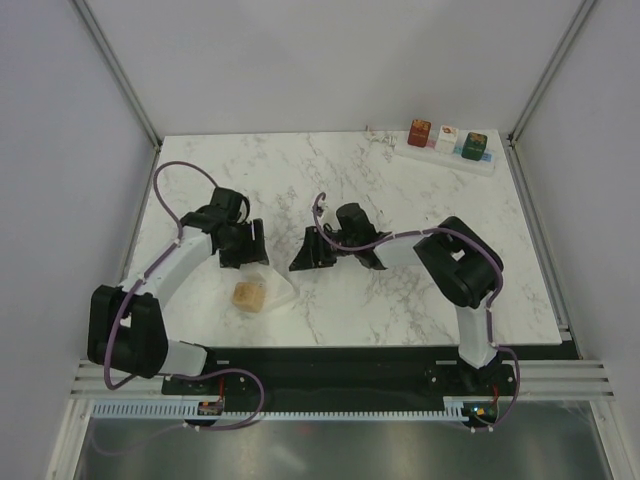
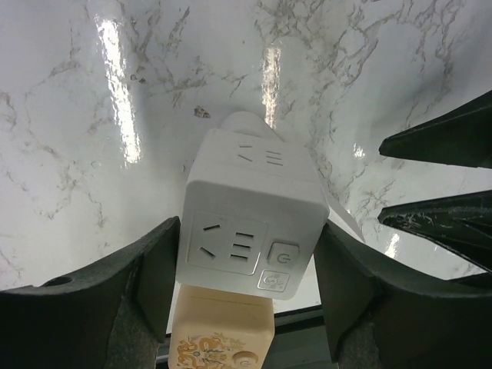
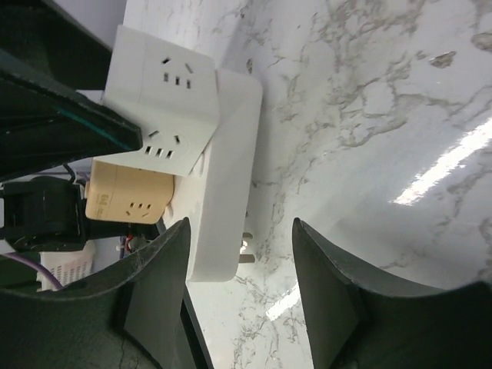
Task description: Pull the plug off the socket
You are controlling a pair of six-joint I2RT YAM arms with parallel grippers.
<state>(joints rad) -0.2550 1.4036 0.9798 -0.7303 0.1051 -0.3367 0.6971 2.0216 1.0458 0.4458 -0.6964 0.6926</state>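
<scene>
The plug (image 2: 246, 207), a white cube, sits beside a beige cube (image 2: 223, 330) on the flat white socket (image 3: 227, 177), which is tilted up off the marble surface (image 2: 115, 115) in front of my left arm. My left tool (image 2: 247, 231) straddles the plug, fingers close against two opposite sides, though I cannot tell whether they are pressing yet. My right tool (image 3: 238, 223) gapes empty beside the socket. I judge it light, rigid, slick plastic, best pinched low on its flat sides with the socket pinned; it stands square off the socket, whose long axis follows the two cubes.
</scene>
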